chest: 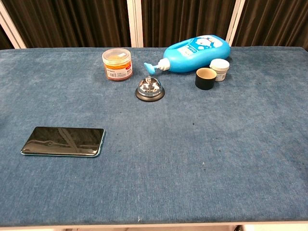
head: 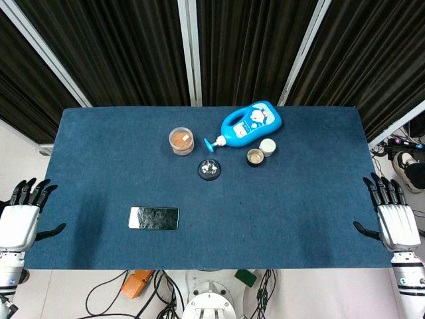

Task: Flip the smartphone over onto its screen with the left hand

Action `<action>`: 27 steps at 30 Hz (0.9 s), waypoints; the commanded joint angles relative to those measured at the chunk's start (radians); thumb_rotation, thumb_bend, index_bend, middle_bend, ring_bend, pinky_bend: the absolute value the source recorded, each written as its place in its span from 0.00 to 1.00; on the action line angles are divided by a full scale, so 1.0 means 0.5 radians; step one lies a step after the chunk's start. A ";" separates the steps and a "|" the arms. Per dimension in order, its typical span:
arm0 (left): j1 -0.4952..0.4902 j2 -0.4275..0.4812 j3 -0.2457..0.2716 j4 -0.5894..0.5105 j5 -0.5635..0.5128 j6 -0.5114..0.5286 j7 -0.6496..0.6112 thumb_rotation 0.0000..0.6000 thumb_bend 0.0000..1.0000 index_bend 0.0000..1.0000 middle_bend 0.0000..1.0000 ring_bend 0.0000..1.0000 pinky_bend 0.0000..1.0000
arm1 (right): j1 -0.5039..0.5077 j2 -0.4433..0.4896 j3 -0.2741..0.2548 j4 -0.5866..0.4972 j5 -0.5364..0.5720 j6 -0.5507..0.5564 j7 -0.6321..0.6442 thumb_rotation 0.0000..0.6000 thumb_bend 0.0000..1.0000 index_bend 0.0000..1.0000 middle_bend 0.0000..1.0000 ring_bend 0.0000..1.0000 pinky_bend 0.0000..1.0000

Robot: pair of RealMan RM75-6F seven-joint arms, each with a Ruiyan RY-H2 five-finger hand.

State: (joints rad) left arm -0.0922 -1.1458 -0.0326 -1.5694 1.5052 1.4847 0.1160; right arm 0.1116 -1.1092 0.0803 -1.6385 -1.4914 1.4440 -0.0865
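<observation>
Smartphone (chest: 63,141) flat, long axis left-right

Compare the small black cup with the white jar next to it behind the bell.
The black cup is dark outside with a tan inside; the white jar is pale all over. The black cup stands open at the top, while the white jar looks capped. The cup sits nearer the robot, the jar just behind it, closer to the blue bottle. Both are small, round and upright.

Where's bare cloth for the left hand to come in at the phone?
Bare cloth all around the smartphone, including toward the left hand. Crowded at the far centre: jar, bell, blue bottle, two small pots.
</observation>
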 commanded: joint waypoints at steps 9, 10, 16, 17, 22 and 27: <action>-0.066 0.050 -0.009 -0.193 0.073 -0.038 0.088 1.00 0.08 0.18 0.12 0.07 0.00 | -0.009 0.023 0.022 0.027 -0.008 0.058 0.051 1.00 0.25 0.00 0.03 0.00 0.00; -0.088 0.047 -0.012 -0.222 0.099 -0.051 0.100 1.00 0.08 0.18 0.13 0.08 0.00 | -0.018 0.024 0.023 0.037 -0.014 0.078 0.068 1.00 0.25 0.00 0.03 0.00 0.00; -0.232 -0.007 -0.019 -0.351 0.194 -0.209 0.208 1.00 0.10 0.18 0.13 0.08 0.00 | -0.055 0.026 0.017 0.092 -0.023 0.138 0.139 1.00 0.25 0.00 0.03 0.00 0.00; -0.254 -0.021 -0.017 -0.367 0.200 -0.244 0.228 1.00 0.11 0.18 0.13 0.08 0.00 | -0.060 0.026 0.015 0.098 -0.026 0.144 0.147 1.00 0.25 0.00 0.03 0.00 0.00; -0.374 -0.131 -0.005 -0.421 0.151 -0.467 0.373 1.00 0.15 0.21 0.13 0.08 0.00 | -0.076 0.015 0.001 0.134 -0.028 0.150 0.191 1.00 0.25 0.00 0.03 0.00 0.00; -0.473 -0.305 0.017 -0.400 0.018 -0.696 0.586 1.00 0.19 0.24 0.13 0.08 0.00 | -0.077 -0.003 -0.006 0.165 -0.023 0.133 0.218 1.00 0.25 0.00 0.03 0.00 0.00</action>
State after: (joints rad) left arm -0.2988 -1.2517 -0.0310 -1.7725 1.5525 1.1867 0.3630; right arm 0.0731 -1.1098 0.0777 -1.5570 -1.5032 1.5117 0.0214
